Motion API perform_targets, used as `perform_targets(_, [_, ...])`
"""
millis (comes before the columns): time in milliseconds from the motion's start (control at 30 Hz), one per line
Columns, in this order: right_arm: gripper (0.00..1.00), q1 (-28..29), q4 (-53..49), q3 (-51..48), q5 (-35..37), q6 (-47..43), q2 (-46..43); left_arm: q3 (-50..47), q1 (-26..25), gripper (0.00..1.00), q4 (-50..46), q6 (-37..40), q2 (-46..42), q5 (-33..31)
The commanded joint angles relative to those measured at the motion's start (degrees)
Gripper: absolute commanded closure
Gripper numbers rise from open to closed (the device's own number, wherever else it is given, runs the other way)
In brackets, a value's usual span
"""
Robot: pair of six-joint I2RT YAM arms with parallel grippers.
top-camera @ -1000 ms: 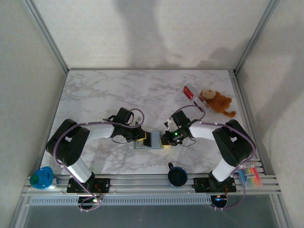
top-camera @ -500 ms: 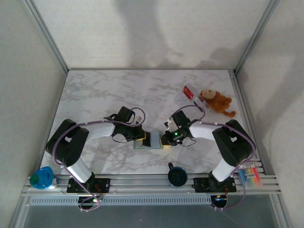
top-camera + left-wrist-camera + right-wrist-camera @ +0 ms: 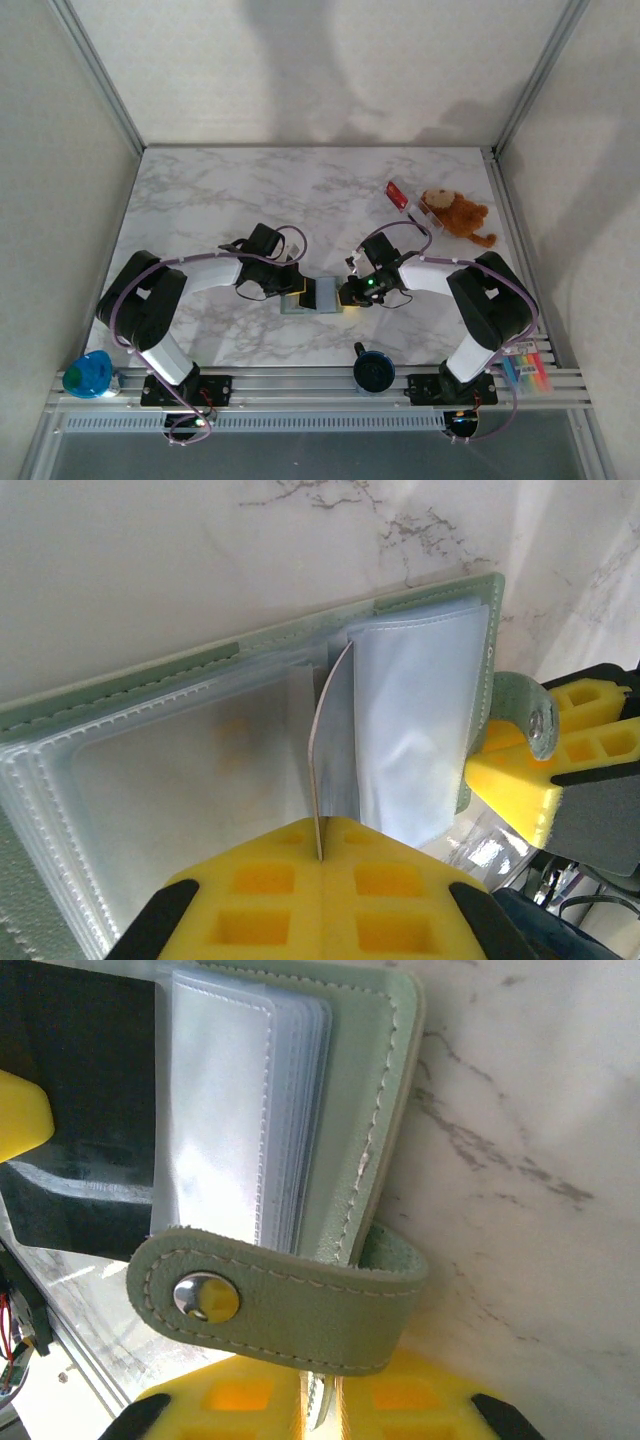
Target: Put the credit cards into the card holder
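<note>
Open card holder flat on the marble tabletop, left claw pressed together on a thin black card upright over its clear sleeves, right claw pinching its snap strap, red card well apart, beside a plush toy

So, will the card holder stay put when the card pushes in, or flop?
Likely floppy: clear sleeves in the card holder bow and wrinkle. It probably slides on the glossy marble table, so the right end effector gripping its snap strap helps.
</note>
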Motion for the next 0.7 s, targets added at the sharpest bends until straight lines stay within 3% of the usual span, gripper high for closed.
perform_targets(0, [0.86,0.61,-0.39,-0.84,-0.22,-0.04,-0.48,0.09,-0.21,1.00,-7.02,2.71,0.24,-5.20])
perform_targets(433, [0.87,0.68,-0.14,0.02,-0.07,-0.09,0.87,-0.52,-0.26,1.00,-7.23,4.03,-0.23,-3.41])
perform_targets(667, [0.89,1.18,0.23,-0.07,-0.08,0.38,-0.26,-4.27,-0.12,1.00,1.04,-1.00,-0.52,1.41])
